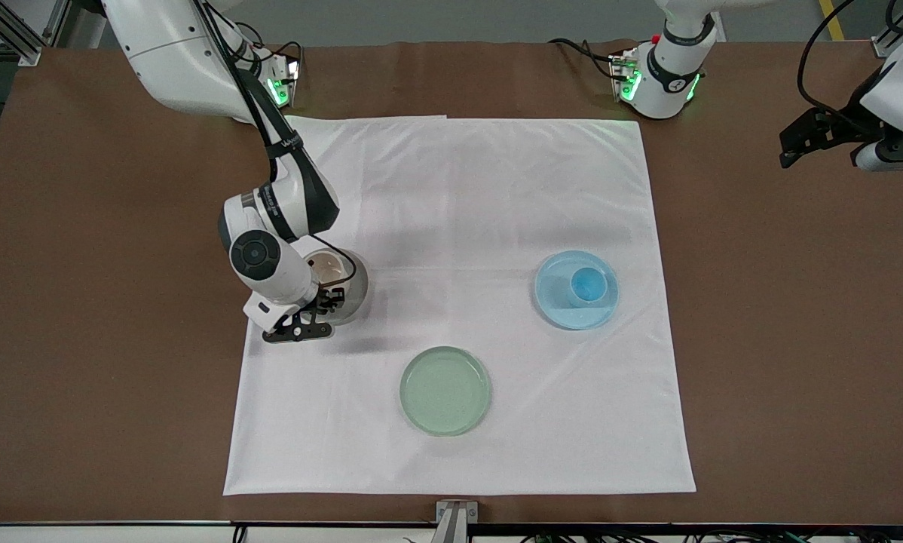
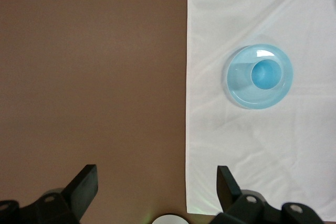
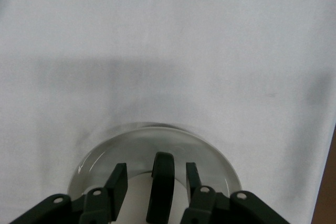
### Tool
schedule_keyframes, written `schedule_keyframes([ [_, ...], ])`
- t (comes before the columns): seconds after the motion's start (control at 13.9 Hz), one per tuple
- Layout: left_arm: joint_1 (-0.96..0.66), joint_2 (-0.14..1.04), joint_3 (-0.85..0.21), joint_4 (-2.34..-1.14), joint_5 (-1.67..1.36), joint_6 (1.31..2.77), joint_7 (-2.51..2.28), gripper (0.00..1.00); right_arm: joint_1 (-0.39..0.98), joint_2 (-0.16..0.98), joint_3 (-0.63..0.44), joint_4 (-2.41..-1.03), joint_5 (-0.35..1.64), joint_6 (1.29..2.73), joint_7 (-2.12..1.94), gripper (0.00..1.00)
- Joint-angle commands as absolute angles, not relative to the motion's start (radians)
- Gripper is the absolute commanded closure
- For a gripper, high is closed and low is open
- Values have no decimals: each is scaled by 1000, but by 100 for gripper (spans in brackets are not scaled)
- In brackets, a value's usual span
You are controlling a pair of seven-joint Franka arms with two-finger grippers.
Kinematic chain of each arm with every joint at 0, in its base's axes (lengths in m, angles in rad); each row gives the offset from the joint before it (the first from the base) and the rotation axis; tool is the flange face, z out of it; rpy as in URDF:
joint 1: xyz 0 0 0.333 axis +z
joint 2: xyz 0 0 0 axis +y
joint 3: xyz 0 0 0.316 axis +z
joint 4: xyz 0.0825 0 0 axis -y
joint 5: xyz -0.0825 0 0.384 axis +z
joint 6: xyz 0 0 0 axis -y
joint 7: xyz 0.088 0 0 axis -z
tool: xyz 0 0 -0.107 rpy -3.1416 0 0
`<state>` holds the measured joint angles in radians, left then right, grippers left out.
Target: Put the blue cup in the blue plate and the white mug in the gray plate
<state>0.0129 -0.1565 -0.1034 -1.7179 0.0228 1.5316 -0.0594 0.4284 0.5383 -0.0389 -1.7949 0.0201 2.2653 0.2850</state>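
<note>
The pale green plate (image 1: 445,391) is lying low in the frame. Middle right, the blue cup (image 1: 589,285) is sitting in the blue plate (image 1: 553,298). Middle left, the right gripper (image 1: 310,317) is straddling the handle of the white mug (image 1: 327,265) on the gray plate (image 1: 357,290), fingers slightly apart; it should lift straight up, I think. Upper right, the left gripper (image 2: 156,182) is waiting, fingers spread.

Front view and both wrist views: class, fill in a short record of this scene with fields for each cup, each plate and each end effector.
blue cup: upright in the blue plate
white mug: on the gray plate, toward the right arm's end
green plate: bare, nearest the front camera
right end effector: over the gray plate, fingers open either side of the mug's black handle
left end effector: open, waiting over bare table beside the white cloth
</note>
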Motion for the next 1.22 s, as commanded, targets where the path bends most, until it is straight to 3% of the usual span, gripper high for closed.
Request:
schedule_keyframes([
  [0.0,17,-181,-104,-1735,-5,1546,-40,0,428,415,-51,-1801,17,2089,302,0],
  [0.29,15,-169,-109,-1712,-12,1546,-37,0,310,151,-55,-1810,15,1762,260,0],
  [0.5,17,-166,-107,-1706,-15,1546,-35,0,189,16,-55,-1848,15,1666,132,0],
  [0.79,18,-166,-106,-1692,-14,1545,-37,0,40,-38,-55,-1838,14,1655,-17,0],
  [1.15,17,-164,-107,-1686,-15,1545,-40,0,23,-29,-57,-1663,12,1651,-8,0],
])
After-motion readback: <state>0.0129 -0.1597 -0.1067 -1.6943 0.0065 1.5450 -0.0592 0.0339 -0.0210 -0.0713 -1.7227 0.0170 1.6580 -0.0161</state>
